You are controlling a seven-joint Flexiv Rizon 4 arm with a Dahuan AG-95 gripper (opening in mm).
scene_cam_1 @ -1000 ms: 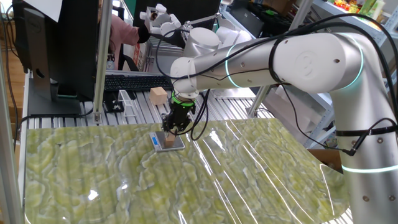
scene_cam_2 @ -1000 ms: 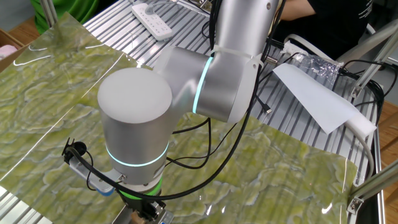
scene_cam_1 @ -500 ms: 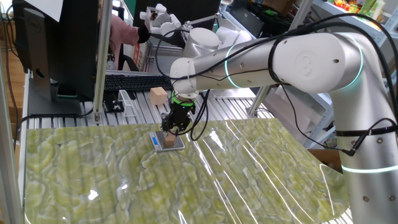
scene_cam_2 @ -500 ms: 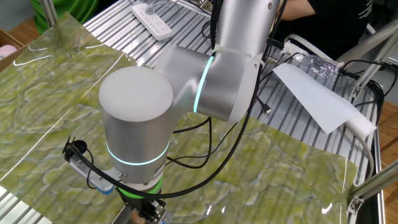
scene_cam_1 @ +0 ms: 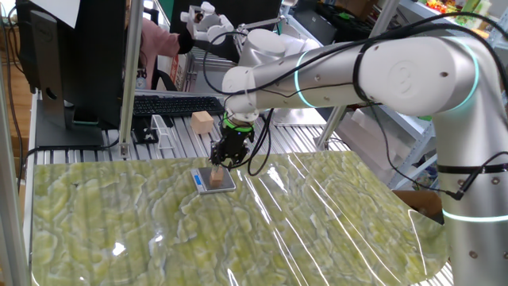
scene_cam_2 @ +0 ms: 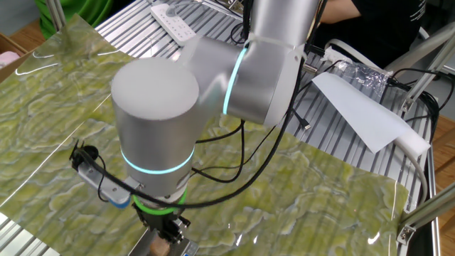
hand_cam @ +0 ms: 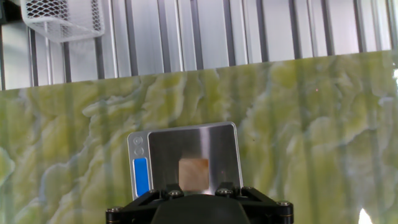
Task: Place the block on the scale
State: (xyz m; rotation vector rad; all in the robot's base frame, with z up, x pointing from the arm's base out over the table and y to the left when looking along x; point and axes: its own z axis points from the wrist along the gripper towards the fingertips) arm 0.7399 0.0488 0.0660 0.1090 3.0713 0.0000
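Note:
The block [hand_cam: 194,173], a tiny light-brown cube, rests flat near the middle of the scale's silver platform [hand_cam: 217,146], with the blue strip [hand_cam: 141,176] to its left. In one fixed view the block [scene_cam_1: 215,181] sits on the scale [scene_cam_1: 228,182] on the green mat. My gripper [scene_cam_1: 223,160] hangs just above it, open and apart from the block. In the hand view only the gripper's black base [hand_cam: 199,202] shows at the bottom edge. In the other fixed view the arm hides most of the gripper [scene_cam_2: 168,238].
A larger pale wooden block [scene_cam_1: 202,121] lies on the slatted metal table behind the mat. Near it stand a white wire rack [scene_cam_1: 163,132] and a keyboard [scene_cam_1: 175,104]. A monitor [scene_cam_1: 71,56] is at the back left. A power strip [scene_cam_2: 174,13] and a white sheet [scene_cam_2: 355,107] lie beyond the mat.
The gripper has risen a little from the scale and the arm's wrist has lifted. The block stays where it was on the platform.

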